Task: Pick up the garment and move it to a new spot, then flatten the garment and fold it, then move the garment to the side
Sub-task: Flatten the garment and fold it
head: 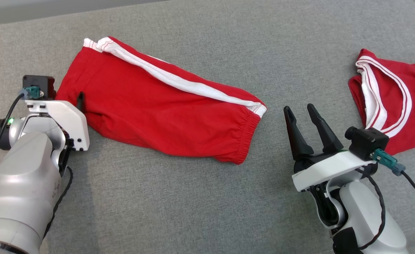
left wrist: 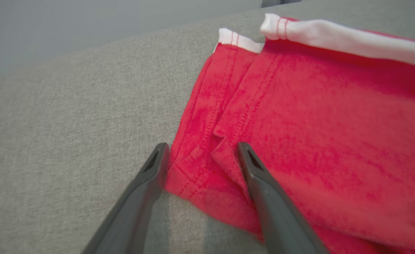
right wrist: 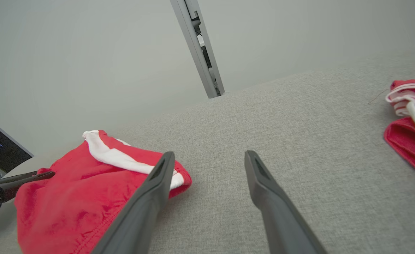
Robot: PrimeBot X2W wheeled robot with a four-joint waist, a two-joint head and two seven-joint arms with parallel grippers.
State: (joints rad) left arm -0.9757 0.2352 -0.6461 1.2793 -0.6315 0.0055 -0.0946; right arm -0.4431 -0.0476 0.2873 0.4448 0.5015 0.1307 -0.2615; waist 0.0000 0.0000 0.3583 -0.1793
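Red shorts (head: 165, 106) lie folded flat on the grey surface (head: 193, 197). Left gripper (left wrist: 200, 151) is at the shorts' leg-hem end, released, fingers spread wide with the hem corner between them, nothing pinched. Right gripper (head: 299, 107) is just beside the shorts' waistband end, not touching, fingers apart and empty. A second red garment (head: 387, 102) lies well apart from the shorts, beyond the right gripper.

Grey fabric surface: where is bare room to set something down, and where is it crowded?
Free: between the red shorts and red jersey, beyond the right hand; also the wide strip on the shorts' near side. Crowded: the shorts' left end, by the left hand.
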